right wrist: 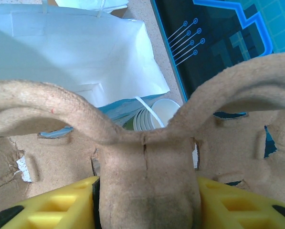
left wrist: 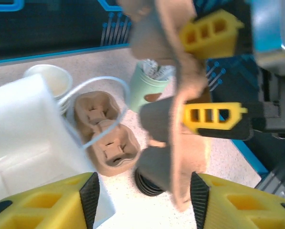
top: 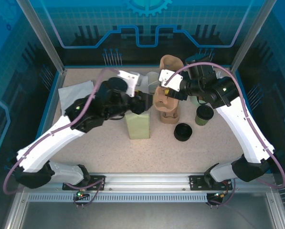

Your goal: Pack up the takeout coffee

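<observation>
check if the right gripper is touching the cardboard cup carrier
Touching. Right wrist view: fingers of the right gripper press both sides of the cup carrier.

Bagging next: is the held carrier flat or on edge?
On edge: the carrier stands upright, right gripper clamping its centre.

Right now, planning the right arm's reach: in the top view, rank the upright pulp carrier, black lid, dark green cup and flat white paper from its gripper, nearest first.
1. Upright pulp carrier, centre, clamped in the right gripper.
2. Black lid, toward the bases, and dark green cup, at right: too close to call.
3. Flat white paper, far left.
</observation>
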Motion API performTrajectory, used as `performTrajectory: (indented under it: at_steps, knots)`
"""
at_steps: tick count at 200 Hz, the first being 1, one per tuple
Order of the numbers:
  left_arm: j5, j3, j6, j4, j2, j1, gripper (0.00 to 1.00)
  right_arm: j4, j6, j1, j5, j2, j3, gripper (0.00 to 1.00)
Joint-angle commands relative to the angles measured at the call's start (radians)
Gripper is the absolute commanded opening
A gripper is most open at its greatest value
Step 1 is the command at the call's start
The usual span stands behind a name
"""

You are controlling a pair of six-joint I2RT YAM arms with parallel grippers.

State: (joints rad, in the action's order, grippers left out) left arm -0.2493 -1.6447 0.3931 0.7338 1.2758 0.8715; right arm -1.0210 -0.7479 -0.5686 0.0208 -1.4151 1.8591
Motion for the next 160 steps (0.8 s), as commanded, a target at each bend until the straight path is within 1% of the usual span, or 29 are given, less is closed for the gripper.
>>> performTrajectory:
  at_steps: [1,24,38,44,61,71,91,106,131,148,160]
  knots:
    - [0.024,0.050,0.064,0.104,-0.098,-0.100,0.58,0.017,0.019,0.005,-0.026,-0.012,0.044,0.49]
    - [0.064,0.120,0.119,0.136,-0.197,-0.221,0.63,0.033,0.031,0.001,-0.068,-0.026,0.068,0.49]
    - [0.113,0.168,0.151,0.154,-0.248,-0.300,0.66,0.054,0.039,-0.006,-0.093,-0.036,0.085,0.49]
    - [0.144,0.191,0.166,0.157,-0.265,-0.335,0.68,0.067,0.048,-0.009,-0.105,-0.041,0.091,0.50]
    - [0.283,0.268,0.208,0.139,-0.300,-0.436,0.73,0.104,0.086,-0.012,-0.149,-0.057,0.116,0.50]
    - [0.359,0.322,0.245,0.103,-0.313,-0.477,0.73,0.124,0.117,-0.014,-0.189,-0.069,0.128,0.50]
    - [0.480,0.430,0.304,-0.024,-0.323,-0.502,0.76,0.175,0.192,-0.020,-0.273,-0.092,0.141,0.50]
    - [0.532,0.490,0.349,-0.119,-0.316,-0.502,0.76,0.214,0.261,-0.024,-0.331,-0.110,0.143,0.50]
    - [0.542,0.526,0.381,-0.171,-0.276,-0.502,0.77,0.265,0.398,-0.025,-0.433,-0.141,0.136,0.50]
    - [0.522,0.533,0.382,-0.183,-0.248,-0.502,0.77,0.278,0.475,-0.025,-0.485,-0.166,0.135,0.50]
    - [0.508,0.536,0.379,-0.196,-0.228,-0.503,0.75,0.278,0.533,-0.025,-0.515,-0.188,0.140,0.50]
